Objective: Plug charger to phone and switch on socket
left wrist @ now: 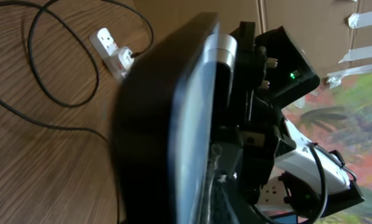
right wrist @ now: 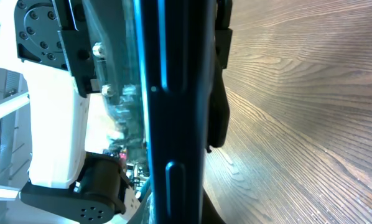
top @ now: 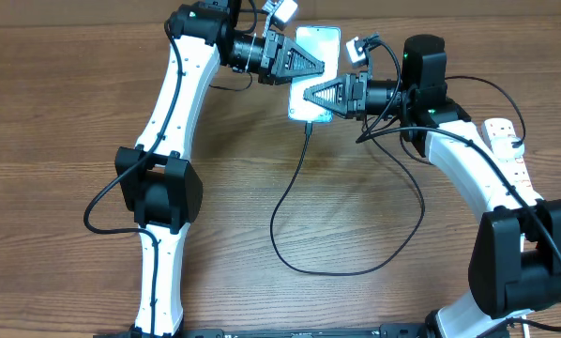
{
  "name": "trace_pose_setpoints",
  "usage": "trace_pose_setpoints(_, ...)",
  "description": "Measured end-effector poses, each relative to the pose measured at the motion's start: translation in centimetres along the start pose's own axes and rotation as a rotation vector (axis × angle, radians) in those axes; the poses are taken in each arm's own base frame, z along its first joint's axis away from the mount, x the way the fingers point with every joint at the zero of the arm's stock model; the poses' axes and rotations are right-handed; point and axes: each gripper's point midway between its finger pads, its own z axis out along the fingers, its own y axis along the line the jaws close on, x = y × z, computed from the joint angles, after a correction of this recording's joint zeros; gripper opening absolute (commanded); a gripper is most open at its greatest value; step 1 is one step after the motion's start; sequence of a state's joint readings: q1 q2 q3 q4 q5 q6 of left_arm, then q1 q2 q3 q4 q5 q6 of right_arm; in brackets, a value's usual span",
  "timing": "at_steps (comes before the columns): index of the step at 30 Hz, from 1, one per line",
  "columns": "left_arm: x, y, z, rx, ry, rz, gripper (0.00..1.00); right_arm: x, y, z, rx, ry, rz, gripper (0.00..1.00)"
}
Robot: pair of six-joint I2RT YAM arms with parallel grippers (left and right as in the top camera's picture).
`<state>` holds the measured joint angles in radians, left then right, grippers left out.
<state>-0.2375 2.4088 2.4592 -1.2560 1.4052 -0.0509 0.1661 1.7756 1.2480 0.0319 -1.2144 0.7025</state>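
Phone [top: 318,42] sits between both arms, apparently lifted off the counter [top: 74,188]. The right gripper [top: 313,97] is clamped across it; the left gripper's [top: 313,64] hold is unclear. It looks stiff, slick and breakable, so grip its edges.

The lit light-blue phone [top: 318,45] meets the black charger [top: 272,225] at its near edge; the white socket [top: 504,131] lies far right.

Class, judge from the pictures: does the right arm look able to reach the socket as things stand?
Probably not yet: the right gripper is shut on the phone and must release it first. The socket itself lies close beside that arm's forearm, so the way looks short.
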Motion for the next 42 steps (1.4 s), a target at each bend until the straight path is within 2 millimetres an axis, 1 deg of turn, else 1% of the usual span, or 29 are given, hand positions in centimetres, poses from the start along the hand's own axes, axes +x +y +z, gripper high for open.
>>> trace_pose_setpoints(2, 0.0, 0.1, 0.0, -0.004, 0.0, 0.0, 0.04, 0.0, 0.1, 0.0, -0.002, 0.0, -0.003, 0.04)
trace_pose_setpoints(3, 0.0, 0.0, -0.1, -0.002, -0.001, 0.0, 0.04, -0.1, 0.1, 0.0, -0.003, 0.0, -0.003, 0.04)
trace_pose_setpoints(7, 0.0, -0.1, -0.1, 0.004, -0.002, 0.0, 0.04, -0.1, 0.3, 0.0, -0.007, 0.001, -0.002, 0.18)
trace_pose_setpoints(8, 0.0, 0.1, -0.1, -0.004, -0.002, -0.002, 0.04, -0.2, 0.2, 0.0, -0.002, -0.001, 0.002, 0.24)
trace_pose_setpoints(10, 0.0, 0.6, -0.1, -0.032, -0.004, -0.01, 0.04, -0.2, 0.0, -0.1, 0.006, -0.007, 0.004, 0.33)
trace_pose_setpoints(13, 0.1, 1.4, -0.3, -0.077, -0.006, -0.041, 0.04, -0.4, -0.1, -0.1, 0.013, -0.014, 0.007, 0.36)
trace_pose_setpoints(16, 0.2, 1.6, -0.4, -0.092, -0.005, -0.064, 0.04, -0.4, -0.2, -0.1, 0.019, -0.019, 0.013, 0.4)
trace_pose_setpoints(18, 0.3, 1.7, -0.4, -0.097, -0.003, -0.072, 0.04, -0.6, -0.3, -0.1, 0.023, -0.025, 0.009, 0.4)
trace_pose_setpoints(21, 0.3, 1.7, -0.4, -0.095, -0.003, -0.075, 0.04, -0.7, -0.3, -0.1, 0.028, -0.032, 0.001, 0.33)
trace_pose_setpoints(25, 0.3, 1.2, -0.5, -0.066, -0.004, -0.076, 0.04, -0.8, -0.3, -0.1, 0.03, -0.035, 0.0, 0.3)
trace_pose_setpoints(27, 0.3, 0.8, -0.4, -0.04, -0.002, -0.077, 0.04, -0.8, -0.3, -0.1, 0.03, -0.035, -0.001, 0.23)
trace_pose_setpoints(30, 0.3, 0.4, -0.4, -0.021, -0.002, -0.075, 0.04, -0.8, -0.3, -0.1, 0.026, -0.033, -0.005, 0.06)
trace_pose_setpoints(31, 0.3, 0.4, -0.4, -0.019, -0.002, -0.071, 0.04, -0.7, -0.2, -0.1, 0.023, -0.03, -0.005, 0.04)
trace_pose_setpoints(34, 0.2, 0.0, -0.4, 0.003, -0.002, -0.049, 0.04, -0.7, 0.1, -0.2, 0.011, -0.023, 0.011, 0.04)
trace_pose_setpoints(35, 0.2, 0.0, -0.4, 0.006, -0.002, -0.047, 0.07, -0.7, 0.2, -0.2, 0.008, -0.022, 0.01, 0.04)
trace_pose_setpoints(36, 0.3, 0.0, -0.4, 0.005, -0.001, -0.045, 0.16, -0.7, 0.2, -0.3, 0.006, -0.021, 0.009, 0.04)
trace_pose_setpoints(38, 0.3, 0.5, -0.4, -0.025, -0.001, -0.051, 0.39, -0.7, 0.1, -0.3, 0.01, -0.024, 0.006, 0.04)
trace_pose_setpoints(41, 0.4, 1.4, -0.3, -0.076, -0.001, -0.068, 0.72, -0.8, -0.4, -0.3, 0.028, -0.034, 0.02, 0.04)
trace_pose_setpoints(42, 0.4, 1.8, -0.3, -0.103, -0.001, -0.076, 0.8, -0.8, -0.4, -0.3, 0.032, -0.037, 0.019, 0.04)
